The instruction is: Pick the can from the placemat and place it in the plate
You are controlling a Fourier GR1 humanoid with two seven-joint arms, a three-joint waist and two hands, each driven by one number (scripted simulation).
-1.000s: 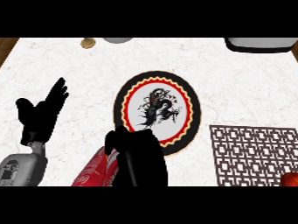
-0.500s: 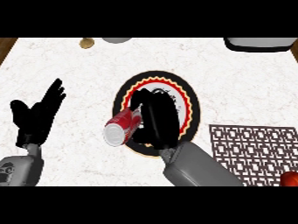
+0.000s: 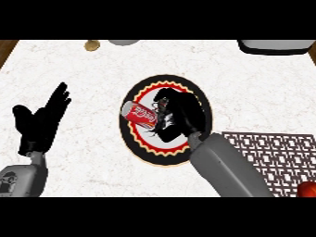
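— Where's your right hand (image 3: pixel 177 115) now?

— Over the plate (image 3: pixel 138 149), fingers half open, clear of the can (image 3: pixel 140 114). The can lies tilted, its top pointing left, on the plate's left half.

— So which step?

— The placing, I judge. Next I need to open the fingers out fully.

— And the rest?

— My left hand (image 3: pixel 41 121) rests spread at the left, fingers up, holding nothing. The placemat (image 3: pixel 276 150) lies on the desk (image 3: pixel 256 83), right of the plate.
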